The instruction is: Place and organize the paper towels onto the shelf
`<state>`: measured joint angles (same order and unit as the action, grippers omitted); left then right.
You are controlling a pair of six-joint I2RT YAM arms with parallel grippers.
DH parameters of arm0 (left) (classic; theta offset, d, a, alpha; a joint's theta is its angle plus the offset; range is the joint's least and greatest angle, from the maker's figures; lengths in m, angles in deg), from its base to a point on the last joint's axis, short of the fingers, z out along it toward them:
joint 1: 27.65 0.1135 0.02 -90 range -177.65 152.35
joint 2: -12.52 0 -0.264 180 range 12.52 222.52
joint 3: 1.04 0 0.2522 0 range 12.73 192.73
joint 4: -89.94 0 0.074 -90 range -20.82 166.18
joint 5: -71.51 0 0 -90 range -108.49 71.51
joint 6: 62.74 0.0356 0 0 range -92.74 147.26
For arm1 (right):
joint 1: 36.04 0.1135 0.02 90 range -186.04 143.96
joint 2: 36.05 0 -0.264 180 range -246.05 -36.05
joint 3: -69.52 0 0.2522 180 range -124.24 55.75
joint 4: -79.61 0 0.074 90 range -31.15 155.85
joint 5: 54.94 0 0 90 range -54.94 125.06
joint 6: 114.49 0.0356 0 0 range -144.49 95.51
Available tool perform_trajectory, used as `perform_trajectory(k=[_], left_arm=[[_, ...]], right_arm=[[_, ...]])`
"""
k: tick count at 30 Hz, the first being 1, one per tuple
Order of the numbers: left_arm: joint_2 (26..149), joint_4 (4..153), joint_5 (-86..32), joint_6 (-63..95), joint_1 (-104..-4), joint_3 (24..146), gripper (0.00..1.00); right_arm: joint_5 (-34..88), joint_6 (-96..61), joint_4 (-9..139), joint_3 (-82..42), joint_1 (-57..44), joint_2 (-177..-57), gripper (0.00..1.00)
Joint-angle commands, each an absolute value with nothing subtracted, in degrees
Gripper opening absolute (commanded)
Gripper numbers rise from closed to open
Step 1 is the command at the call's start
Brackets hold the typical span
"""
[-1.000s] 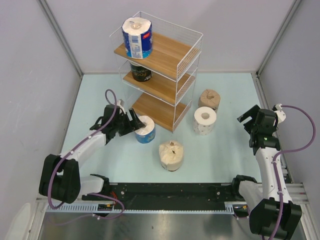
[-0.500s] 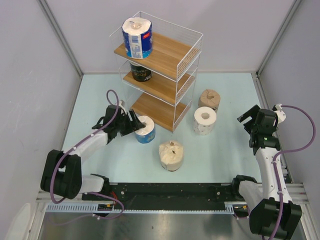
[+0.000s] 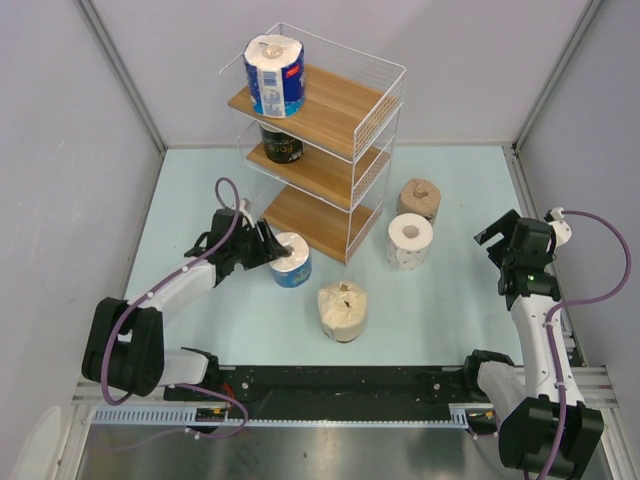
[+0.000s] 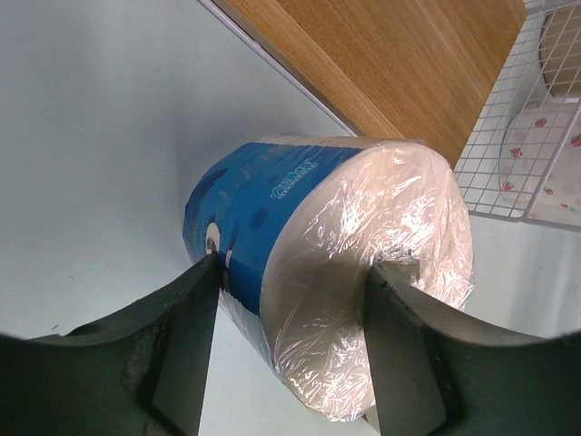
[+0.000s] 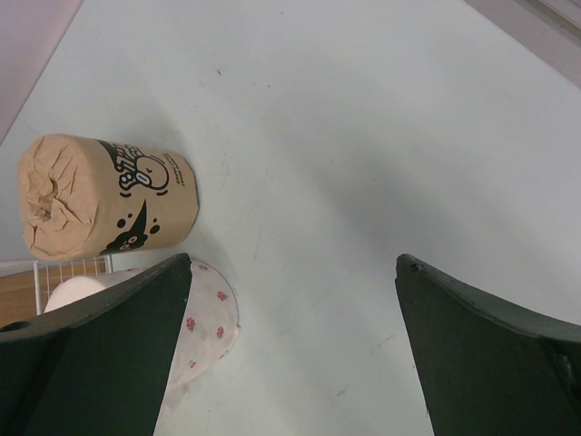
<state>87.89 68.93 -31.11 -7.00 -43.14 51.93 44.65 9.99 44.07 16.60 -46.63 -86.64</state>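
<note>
Squeeze left gripper (image 4: pixel 292 268) evenly across blue-wrapped roll's wall, gently on the soft wrap. Lift straight up before swinging to a free board, clear of the wire frame. Currently straddling the roll's wall, one finger in the core hole, one on the outer side, at or near contact; can't tell if firmly clamped. Roll upright on counter (image 3: pixel 430 300), just beside bottom board of shelf (image 3: pixel 330 172). Right gripper (image 5: pixel 295 263) wide apart, empty, over counter near tan roll (image 5: pixel 104 195) and dotted roll (image 5: pixel 204 318).
</note>
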Motion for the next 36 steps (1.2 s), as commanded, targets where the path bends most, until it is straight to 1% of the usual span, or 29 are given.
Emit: perform_trajectory(k=[1, 5, 9, 16, 19, 22, 27, 31, 36], left_arm=[[86.96, 66.51, -34.04, -4.12, -43.56, 54.03, 0.35], [83.72, 65.37, -35.63, -4.38, -43.65, 55.26, 0.32], [78.98, 62.22, -36.33, -4.29, -43.74, 57.98, 0.32], [71.33, 56.85, -37.12, -3.07, -43.82, 67.90, 0.32], [69.91, 55.26, -39.67, -2.89, -43.82, 72.64, 0.32], [68.95, 54.65, -42.66, -2.54, -43.82, 77.21, 0.32], [67.27, 54.03, -44.15, -2.10, -43.82, 85.31, 0.34], [68.67, 54.20, -46.08, -2.71, -43.82, 94.08, 0.35], [71.92, 56.75, -45.83, -3.33, -43.74, 101.66, 0.36]], right_arm=[[44.29, 10.23, 45.99, 17.00, -46.76, -86.68, 1.00], [44.38, 10.14, 46.07, 17.00, -46.85, -86.68, 1.00], [44.12, 10.23, 46.25, 17.00, -46.85, -87.03, 1.00], [43.06, 10.67, 47.13, 17.00, -46.85, -87.73, 1.00], [42.97, 10.76, 47.30, 17.00, -46.76, -87.82, 1.00], [42.89, 10.67, 47.30, 17.00, -46.76, -87.64, 1.00], [43.50, 10.40, 47.04, 17.00, -46.76, -86.41, 1.00], [43.50, 10.23, 46.69, 16.99, -46.85, -86.06, 1.00], [43.32, 10.58, 46.25, 17.00, -46.85, -85.54, 1.00]])
